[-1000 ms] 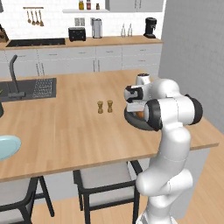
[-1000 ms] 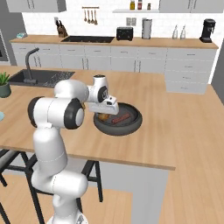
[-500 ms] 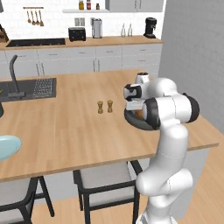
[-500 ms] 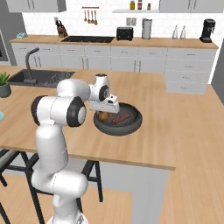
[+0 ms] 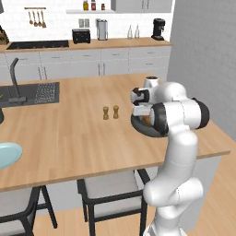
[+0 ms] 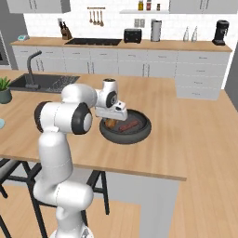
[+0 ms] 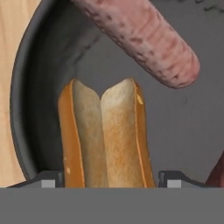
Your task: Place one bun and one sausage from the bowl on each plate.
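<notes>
Gripper down low over the shallow round dark grey bowl in the left base view, at the right end of the long wooden island counter. Can't make out the fingers from here, hidden behind the white forearm. Two small brown salt and pepper shakers standing side by side just left of the bowl, apart from it. Plain pale blue round plate way off at the left edge, well apart from the bowl and cut by the frame.

Right base view next: gripper reaching into the left half of the bowl, hand pointing down. Bit of pale tan oblong bun peeking out right under the hand, inside the bowl. Dark reddish-brown sausage lying flat on the bowl floor just right of it, angled. Still no clear look at the gap between the fingers.

Hand view: gripper straddling the bun, one dark fingertip at each flank, jaws at about bun width. Tips right up against the crust, but can't tell whether actually pressing on it or just beside it. Bun lying split side up on the dark bowl floor, close to the curved bowl wall. Sausage lying slantwise past the bun's far end, not touching it.
</notes>
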